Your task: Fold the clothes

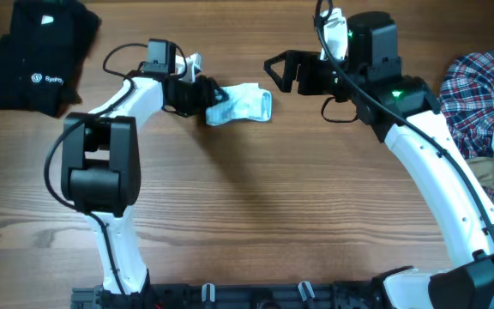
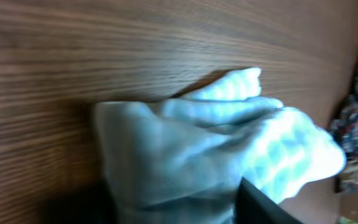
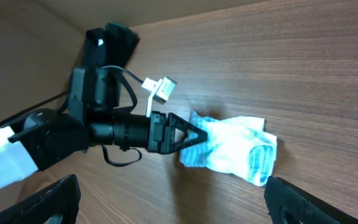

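1. Pale-blue striped garment (image 2: 216, 143) fills the left wrist cam, closest thing in view. It's folded into a small packet, lying on wood table (image 1: 256, 215), top-centre in overhead.
2. L gripper (image 3: 188, 134): fingertips half open at garment's left edge, closing on cloth betw. them. Two dark fingers show at bottom of its own wrist view.
3. L arm: lower link upright from near table edge, elbow bent, white forearm angled up-right. Wrist slants down toward table, pointing right.
4. R gripper (image 1: 280, 73): jaws spread wide, nothing in them. Just right of garment, not touching, facing left toward L gripper.
5. R arm: long white link sweeps from bottom-right base up-left, wrist turned left.
6. Black logo garments (image 1: 33, 56): dark pile at top-left, well apart from L arm's reach point.
7. Plaid shirt (image 1: 478, 86) heaped at right edge, beige piece (image 1: 485, 170) just below it.
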`<state>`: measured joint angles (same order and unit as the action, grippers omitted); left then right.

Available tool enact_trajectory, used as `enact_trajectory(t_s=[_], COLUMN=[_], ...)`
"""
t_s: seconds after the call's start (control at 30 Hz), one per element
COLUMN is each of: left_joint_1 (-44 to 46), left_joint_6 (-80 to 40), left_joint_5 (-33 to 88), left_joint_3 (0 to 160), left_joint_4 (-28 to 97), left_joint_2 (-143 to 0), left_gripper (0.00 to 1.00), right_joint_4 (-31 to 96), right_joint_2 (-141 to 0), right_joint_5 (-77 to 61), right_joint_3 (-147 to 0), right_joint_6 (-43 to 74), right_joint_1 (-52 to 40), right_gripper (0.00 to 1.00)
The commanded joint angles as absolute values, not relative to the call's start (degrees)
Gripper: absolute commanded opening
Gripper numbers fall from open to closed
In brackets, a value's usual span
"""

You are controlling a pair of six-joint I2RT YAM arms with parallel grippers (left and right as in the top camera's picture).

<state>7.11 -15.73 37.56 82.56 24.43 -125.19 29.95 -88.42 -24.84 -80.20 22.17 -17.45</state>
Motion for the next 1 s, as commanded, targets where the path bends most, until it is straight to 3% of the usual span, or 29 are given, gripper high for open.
enact_trajectory(t_s=[0.0,0.13,0.5,0.97], left_joint_1=[7.68,7.77,4.78,-3.84], left_joint_6=[-15.40,-15.42,-20.03,-19.97], left_joint_5=[36.16,36.21,41.15,38.22], left_joint_3=[81.01,81.01,84.05,90.26], left_joint_4=[25.45,25.04,23.38,18.83], left_joint_2=[-128.55,-128.64,-124.16,-117.30], left_gripper=[0.42,0.04,0.04,0.04], right_joint_4=[29.61,29.61,29.61,29.67], right_joint_2=[-87.31,-87.31,-87.31,-87.31], right_joint_5=[-24.91,-24.91,-24.88,-24.29], right_joint_3=[-80.20,-80.20,-80.20,-80.20], right_joint_6=[21.02,20.97,20.99,19.42], right_joint_1=[-17.28,-17.28,-17.28,-17.17], right_gripper=[0.95,0.96,0.96,0.95])
